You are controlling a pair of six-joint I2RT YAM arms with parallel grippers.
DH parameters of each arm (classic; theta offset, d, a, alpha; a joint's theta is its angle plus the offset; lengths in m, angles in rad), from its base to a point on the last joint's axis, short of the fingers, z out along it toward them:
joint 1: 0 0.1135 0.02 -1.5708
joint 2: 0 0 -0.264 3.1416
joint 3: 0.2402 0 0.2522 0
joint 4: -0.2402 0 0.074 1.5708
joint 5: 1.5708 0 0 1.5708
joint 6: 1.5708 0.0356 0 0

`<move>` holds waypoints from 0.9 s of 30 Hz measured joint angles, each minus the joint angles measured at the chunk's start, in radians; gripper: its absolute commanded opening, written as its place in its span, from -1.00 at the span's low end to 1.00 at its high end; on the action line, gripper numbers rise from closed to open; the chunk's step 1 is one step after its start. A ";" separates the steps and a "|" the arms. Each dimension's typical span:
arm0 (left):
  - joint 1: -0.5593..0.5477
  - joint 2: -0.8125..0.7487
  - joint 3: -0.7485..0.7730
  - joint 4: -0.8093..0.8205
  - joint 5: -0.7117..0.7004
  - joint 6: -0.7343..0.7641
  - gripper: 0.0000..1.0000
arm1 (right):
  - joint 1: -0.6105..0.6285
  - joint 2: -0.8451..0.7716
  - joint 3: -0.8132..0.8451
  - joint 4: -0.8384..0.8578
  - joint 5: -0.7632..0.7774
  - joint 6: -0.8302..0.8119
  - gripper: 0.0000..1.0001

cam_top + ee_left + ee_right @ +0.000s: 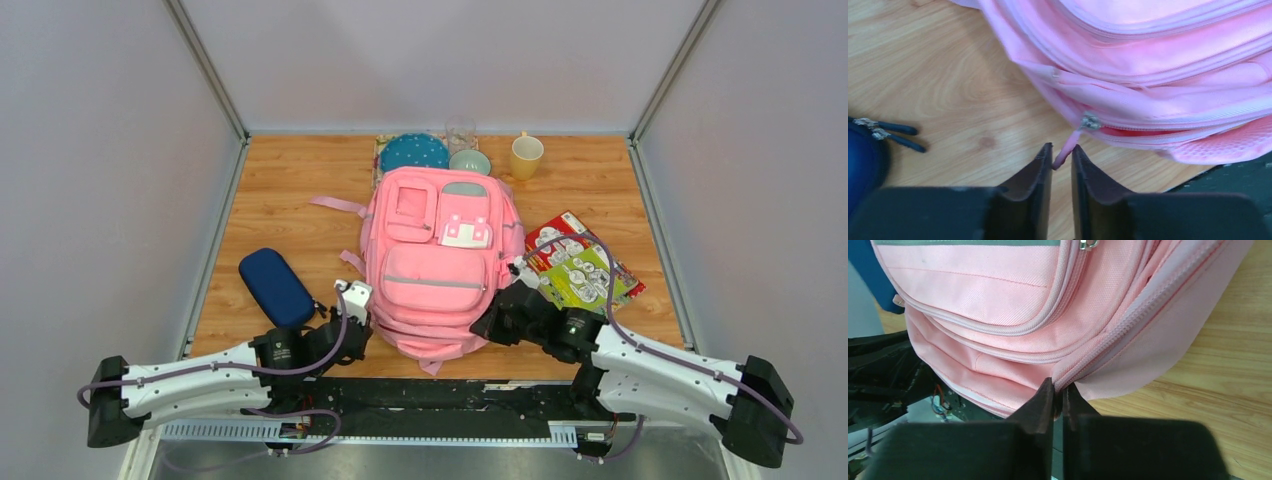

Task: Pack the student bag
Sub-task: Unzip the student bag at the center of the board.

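Student bag [435, 262]: laid flat at the middle of the table [290, 190].
Handling: judged soft and floppy; best taken by the zip pull [1066, 149].
Left gripper [1062, 156]: narrowly parted around the pull.
Right gripper [1058, 392]: pinched shut on the bag's near-right seam.

We see a wooden tabletop [300, 190] enclosed left, right and far by plain pale walls [430, 60], metal posts [207, 65] at far corners.

The right gripper [1058, 390] is pinching the zip seam of the pink backpack [998, 290], its jaws closing tight on the fabric. A grey trim [968, 242] is running along the top beside a metal zip pull [1089, 244], and the wooden table [1233, 375] is showing at the right
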 measured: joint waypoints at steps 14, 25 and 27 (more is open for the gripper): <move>0.024 0.047 0.174 -0.322 -0.093 -0.130 0.64 | -0.007 -0.061 0.186 -0.308 0.176 -0.092 0.63; 0.026 0.388 0.526 -0.102 0.024 0.128 0.72 | -0.629 -0.229 0.273 -0.560 0.229 -0.198 0.67; 0.026 0.545 0.658 -0.031 0.095 0.201 0.76 | -0.781 -0.228 0.272 -0.565 0.152 -0.237 0.68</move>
